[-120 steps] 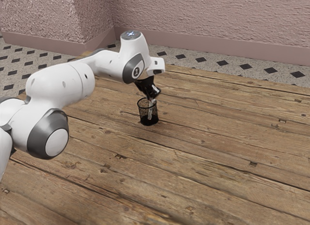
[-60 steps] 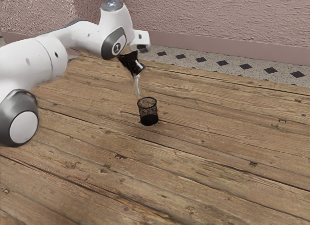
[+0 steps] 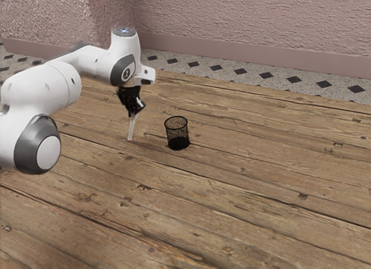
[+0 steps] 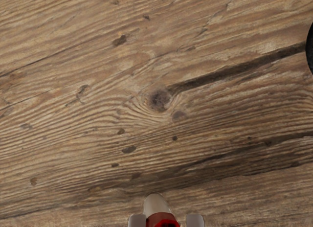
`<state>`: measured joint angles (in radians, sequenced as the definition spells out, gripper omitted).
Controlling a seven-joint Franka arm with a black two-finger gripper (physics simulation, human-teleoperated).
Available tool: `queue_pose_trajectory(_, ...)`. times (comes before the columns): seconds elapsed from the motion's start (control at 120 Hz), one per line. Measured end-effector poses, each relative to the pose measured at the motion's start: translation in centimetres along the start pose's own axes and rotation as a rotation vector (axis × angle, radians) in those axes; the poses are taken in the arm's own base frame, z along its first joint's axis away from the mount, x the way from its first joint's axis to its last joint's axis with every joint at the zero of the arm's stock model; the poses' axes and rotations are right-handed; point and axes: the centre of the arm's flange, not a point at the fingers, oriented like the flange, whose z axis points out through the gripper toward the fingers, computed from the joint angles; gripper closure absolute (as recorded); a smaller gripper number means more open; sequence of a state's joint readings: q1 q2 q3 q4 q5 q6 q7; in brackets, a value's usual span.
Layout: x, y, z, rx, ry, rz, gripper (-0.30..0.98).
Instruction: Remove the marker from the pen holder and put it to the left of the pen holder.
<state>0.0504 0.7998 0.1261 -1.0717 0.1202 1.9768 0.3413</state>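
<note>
Brown wooden planks (image 3: 243,182) underlie the black pincer (image 3: 135,111), which pinches a slim white-and-red marker (image 3: 131,128); nearby stands a black mesh pen holder (image 3: 178,142).

We have the pen holder (image 3: 177,142) upright on the table (image 3: 232,193). To its left, in the exterior view, the marker (image 3: 131,130) stands in our gripper (image 3: 134,112), apart from the holder. On the far side lie floor (image 3: 279,83), then wall (image 3: 261,20).

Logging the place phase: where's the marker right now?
In the exterior view, the marker is gripped upright-ish in the gripper, outside the pen holder and off toward the exterior view's left of it.
</note>
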Motion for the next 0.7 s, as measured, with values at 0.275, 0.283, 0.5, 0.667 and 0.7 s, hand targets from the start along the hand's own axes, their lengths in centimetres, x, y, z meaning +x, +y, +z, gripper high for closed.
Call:
queue_pose_trajectory(0.275,0.5,-0.7,1.8,-0.014,-0.037,0.096,0.78)
queue_pose_trajectory(0.283,0.5,-0.7,1.8,-0.014,-0.037,0.099,0.77)
queue_pose_trajectory(0.5,0.4,-0.9,0.9,-0.043,-0.027,0.147,0.34)
queue_pose_trajectory(0.667,-2.6,0.8,-11.6,-0.039,0.057,0.196,0.15)
queue_pose_trajectory(0.7,-4.3,1.0,-16.0,-0.035,0.096,0.198,0.13)
